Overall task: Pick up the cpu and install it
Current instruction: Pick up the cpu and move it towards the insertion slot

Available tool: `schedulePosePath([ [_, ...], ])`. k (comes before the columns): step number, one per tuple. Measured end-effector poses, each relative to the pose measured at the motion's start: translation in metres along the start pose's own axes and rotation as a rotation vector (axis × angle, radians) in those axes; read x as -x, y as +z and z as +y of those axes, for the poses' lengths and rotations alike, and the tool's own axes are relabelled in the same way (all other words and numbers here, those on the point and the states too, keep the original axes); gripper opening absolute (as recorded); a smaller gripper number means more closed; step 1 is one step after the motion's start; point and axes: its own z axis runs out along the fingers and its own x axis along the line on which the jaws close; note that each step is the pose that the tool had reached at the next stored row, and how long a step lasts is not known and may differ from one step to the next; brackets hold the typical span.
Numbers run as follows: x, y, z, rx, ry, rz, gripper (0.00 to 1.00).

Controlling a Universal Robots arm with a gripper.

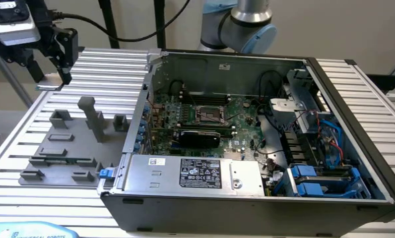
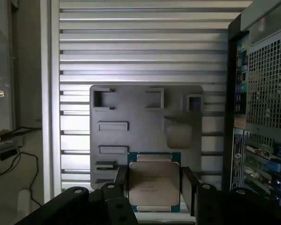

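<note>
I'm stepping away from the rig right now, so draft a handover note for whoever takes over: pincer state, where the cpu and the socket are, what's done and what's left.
Pincer: shut on the cpu, gripping two opposite edges, metal top facing the wrist camera.
Position: raised over the ribbed table at the exterior view's left, near the grey fixture plate, outside the open computer case.
Done: cpu picked up.
Left: the install. The cpu is not yet in the motherboard socket inside the case.
</note>
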Motion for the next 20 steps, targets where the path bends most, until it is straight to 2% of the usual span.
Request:
schedulePosePath([
  [8, 0.036, -0.0242, 0.0007, 0.0067, 0.000, 0.0047, 0.55],
  [20, 0.091, -0.0361, 0.0012, 0.0250, 0.000, 0.0068, 0.55],
])
